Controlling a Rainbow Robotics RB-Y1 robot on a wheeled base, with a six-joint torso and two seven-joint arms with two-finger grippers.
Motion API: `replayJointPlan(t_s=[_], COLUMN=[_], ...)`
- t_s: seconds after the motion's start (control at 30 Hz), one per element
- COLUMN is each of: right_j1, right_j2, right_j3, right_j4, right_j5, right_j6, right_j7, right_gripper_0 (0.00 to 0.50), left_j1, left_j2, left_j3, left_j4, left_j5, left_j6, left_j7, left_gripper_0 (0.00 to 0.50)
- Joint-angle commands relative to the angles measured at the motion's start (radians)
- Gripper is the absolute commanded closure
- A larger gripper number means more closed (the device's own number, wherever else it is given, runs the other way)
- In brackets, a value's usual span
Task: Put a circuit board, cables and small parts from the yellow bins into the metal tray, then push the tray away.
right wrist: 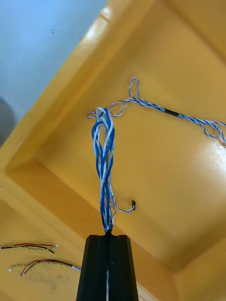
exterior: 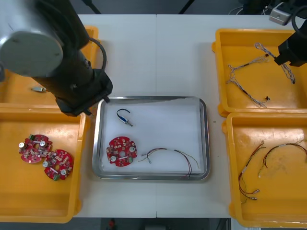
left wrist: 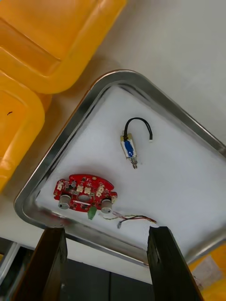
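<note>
Since tray (exterior: 204,139) lacks one, right hand (right wrist: 108,235) pinches a blue-white cable (right wrist: 104,160) over tabletop's (exterior: 158,57) far-right corner bin (exterior: 249,52); left hand (left wrist: 106,229) spread, idle.

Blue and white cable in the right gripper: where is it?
Right wrist view: the twisted blue and white cable sits in the shut jaws of the right gripper, over the far yellow bin on the robot's right, near another cable lying there.

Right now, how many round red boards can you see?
3. One board lies in the metal tray; two boards touch in the near left yellow bin. The left arm covers part of the far left bin, so more may hide.
</note>
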Motion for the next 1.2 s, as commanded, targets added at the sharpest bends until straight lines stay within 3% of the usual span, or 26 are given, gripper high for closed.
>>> replayJointPlan(t_s=[0.03,0.33,0.6,0.93,1.2], right_j1=[0.051,0.1,0.098,0.025,-0.06], right_j2=[0.014,0.07,0.08,0.097,0.172], right_j3=[-0.029,-0.01,0.135,0.379,0.556], right_j4=[-0.147,-0.333,-0.463,-0.501,-0.461], right_j5=[-0.017,-0.054,-0.062,-0.043,0.038], right_j6=[0.007,0.018,-0.051,-0.174,-0.239], right_j7=[-0.106,-0.16,-0.164,-0.152,-0.143], right_gripper_0=[0.5,0.5,0.5,0.5,0.5], left_j1=[-0.049,-0.082,-0.085,-0.085,-0.083], left_j2=[0.076,0.144,0.179,0.222,0.23], left_j3=[0.102,0.139,0.14,0.139,0.136], left_j4=[0.07,0.248,0.37,0.487,0.578], left_j5=[0.091,0.116,0.011,-0.056,-0.114], left_j6=[-0.003,-0.066,-0.092,-0.114,-0.126], left_j7=[0.046,0.041,0.031,0.002,-0.035], left_gripper_0=[0.0,0.0,0.0,0.0,0.0])
